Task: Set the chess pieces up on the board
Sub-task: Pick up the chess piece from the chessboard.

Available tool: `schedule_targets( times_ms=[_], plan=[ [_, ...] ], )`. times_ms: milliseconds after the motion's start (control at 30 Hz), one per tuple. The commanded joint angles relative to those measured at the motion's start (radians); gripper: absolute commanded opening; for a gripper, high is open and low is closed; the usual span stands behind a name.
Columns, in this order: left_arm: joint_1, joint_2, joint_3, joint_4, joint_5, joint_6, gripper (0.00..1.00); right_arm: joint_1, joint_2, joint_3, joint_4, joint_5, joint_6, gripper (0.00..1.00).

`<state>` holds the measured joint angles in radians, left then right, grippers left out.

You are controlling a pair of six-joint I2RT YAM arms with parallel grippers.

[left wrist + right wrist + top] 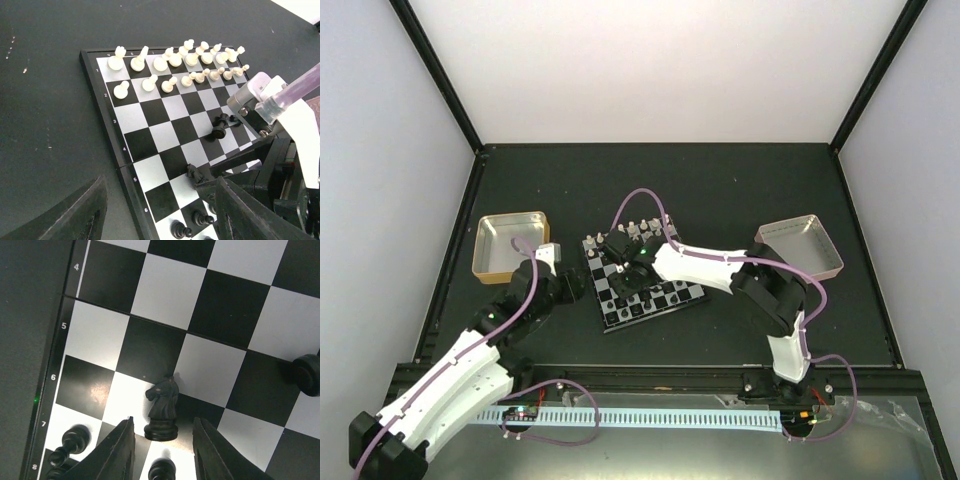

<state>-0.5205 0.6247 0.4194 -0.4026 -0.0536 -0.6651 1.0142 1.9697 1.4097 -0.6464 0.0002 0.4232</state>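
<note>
Knight [162,410], black, lies on its side between the tips of my right claw [163,426], spread; left claw [161,190] also spread.

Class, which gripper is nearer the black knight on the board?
Right. The right gripper straddles the black knight, one finger on each side; the left gripper hangs at the edge of the board, farther away.

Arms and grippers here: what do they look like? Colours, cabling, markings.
The left arm and right arm have white shell links and black joints, with a lilac cable looping along each. The left gripper and right gripper have plain black tapered fingers. Small green lights show on the arms; no readable markings.
</note>
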Motion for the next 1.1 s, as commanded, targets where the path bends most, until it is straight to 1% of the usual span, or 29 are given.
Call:
schedule_targets(
  times_ms=[0,233,467,600,733,767,800,900,1067],
  plan=[
    [0.012,-0.014,-0.005,0.022,0.016,-0.007,0.60,0.006,0.020,0.013,-0.016,0.001,-0.015,0.32],
    [0.019,-0.010,0.001,0.021,0.026,-0.002,0.60,0.006,0.047,0.031,-0.018,0.010,-0.014,0.28],
    [0.022,-0.013,0.004,0.022,0.035,-0.002,0.60,0.006,0.041,0.018,0.002,0.022,-0.003,0.14],
    [0.025,-0.026,0.005,0.025,0.035,-0.005,0.60,0.004,-0.002,-0.012,0.058,0.037,0.002,0.13],
    [0.027,-0.059,0.004,0.038,0.043,-0.013,0.61,0.003,-0.087,-0.084,0.177,0.056,-0.026,0.13],
    [0.027,-0.067,0.005,0.046,0.052,-0.017,0.62,0.003,-0.120,-0.118,0.228,0.061,-0.047,0.12],
    [0.027,-0.074,0.005,0.054,0.066,-0.022,0.63,0.003,-0.160,-0.159,0.313,0.070,-0.064,0.12],
    [0.029,-0.092,0.010,0.101,0.152,-0.044,0.66,0.003,-0.276,-0.273,0.473,0.073,-0.138,0.12],
    [0.032,-0.094,0.021,0.226,0.349,-0.095,0.72,0.004,-0.426,-0.423,0.675,0.028,-0.222,0.13]
  ],
)
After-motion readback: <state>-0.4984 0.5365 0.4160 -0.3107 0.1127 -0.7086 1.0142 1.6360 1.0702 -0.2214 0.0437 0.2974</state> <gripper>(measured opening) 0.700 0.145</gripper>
